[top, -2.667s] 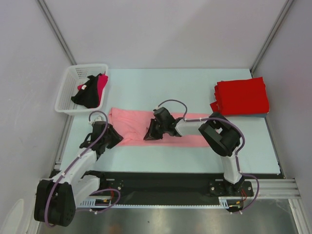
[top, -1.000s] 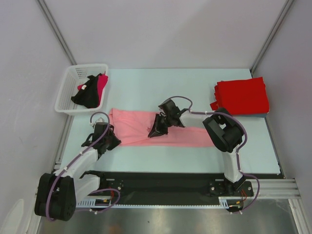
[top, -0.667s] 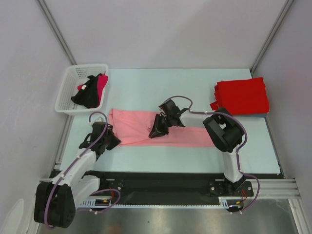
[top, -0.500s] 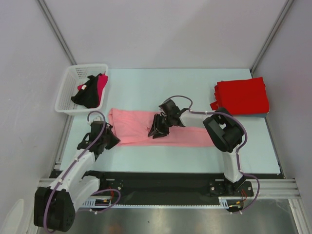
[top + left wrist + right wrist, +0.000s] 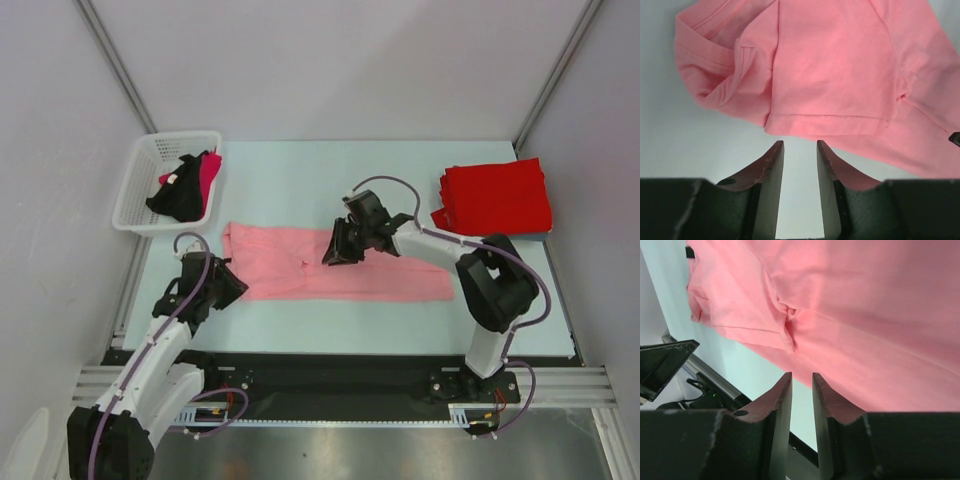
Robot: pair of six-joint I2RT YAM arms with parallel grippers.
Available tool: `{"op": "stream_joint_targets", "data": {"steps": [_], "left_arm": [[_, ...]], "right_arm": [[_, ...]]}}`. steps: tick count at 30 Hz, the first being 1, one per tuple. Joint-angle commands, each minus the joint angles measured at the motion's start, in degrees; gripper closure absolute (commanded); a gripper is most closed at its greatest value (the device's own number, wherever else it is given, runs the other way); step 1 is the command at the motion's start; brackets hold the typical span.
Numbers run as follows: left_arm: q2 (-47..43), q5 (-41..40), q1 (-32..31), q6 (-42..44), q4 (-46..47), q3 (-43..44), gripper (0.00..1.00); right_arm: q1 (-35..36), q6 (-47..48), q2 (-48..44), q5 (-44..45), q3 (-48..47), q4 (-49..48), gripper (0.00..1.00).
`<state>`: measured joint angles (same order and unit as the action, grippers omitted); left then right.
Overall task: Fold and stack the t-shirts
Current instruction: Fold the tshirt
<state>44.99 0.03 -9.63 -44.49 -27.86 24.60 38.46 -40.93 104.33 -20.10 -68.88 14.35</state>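
Top external view. Desk [image 5: 300, 180]: pale blue sheet, fills the middle of the frame.

Pink t-shirt [image 5: 400, 280]: lies flat mid-desk as a long narrow band, long axis running left to right. Its left end looks bunched and doubled over; the right end tapers toward the right arm's base.

Red t-shirts [image 5: 497, 197]: folded stack at the far right of the desk, well apart from the pink one.

Basket [image 5: 135, 190]: white lattice, far left corner, with crumpled dark and magenta cloth [image 5: 185, 185] inside.

Right hand [image 5: 335, 250]: over the middle of the band, near its far edge. Wrist view shows the fingers parted by a narrow gap, nothing between them, so released. Pink cloth fills the view ahead of the tips; whether they touch it cannot be told.

Left hand [image 5: 222, 287]: at the band's left near corner, also released. Wrist view shows the fingers apart with only bare desk between. The sleeve hem [image 5: 825, 120] lies just ahead of the tips, a thin strip of desk between.

Judgement: the pink shirt is part-folded lengthwise and not yet stacked. The next fold likely runs across the long axis. The left hand is nearer the left end, with cloth lying to its far-right. The right hand is nearer the middle.
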Motion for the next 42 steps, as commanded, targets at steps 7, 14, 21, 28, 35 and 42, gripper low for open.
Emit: {"op": "stream_joint_targets", "data": {"steps": [7, 14, 21, 28, 35, 42], "left_arm": [[1.2, -2.7, 0.0, 2.5, 9.9, 6.2, 0.65], [10.5, -9.7, 0.4, 1.8, 14.5, 10.2, 0.37], [29.5, -15.5, 0.6, -3.6, 15.6, 24.6, 0.48], [46.5, -14.8, -1.2, -16.8, 9.8, 35.4, 0.49], [59.5, -16.9, -2.3, -22.4, -1.6, 49.0, 0.5], [62.9, -19.2, -2.4, -27.6, -6.4, 52.7, 0.57]], "right_arm": [[-1.5, 8.4, -14.7, 17.5, 9.9, 8.0, 0.79], [-2.0, 9.0, -27.9, 24.1, 19.6, 8.5, 0.73], [-2.0, 11.0, -37.7, 24.3, 25.4, 6.1, 0.73], [-2.3, 11.7, -40.2, 25.0, 26.7, 6.0, 0.72], [-2.5, 11.8, -39.9, 23.7, 27.3, 4.9, 0.72], [-3.0, 11.8, -40.1, 23.4, 27.6, 5.2, 0.72]]}}
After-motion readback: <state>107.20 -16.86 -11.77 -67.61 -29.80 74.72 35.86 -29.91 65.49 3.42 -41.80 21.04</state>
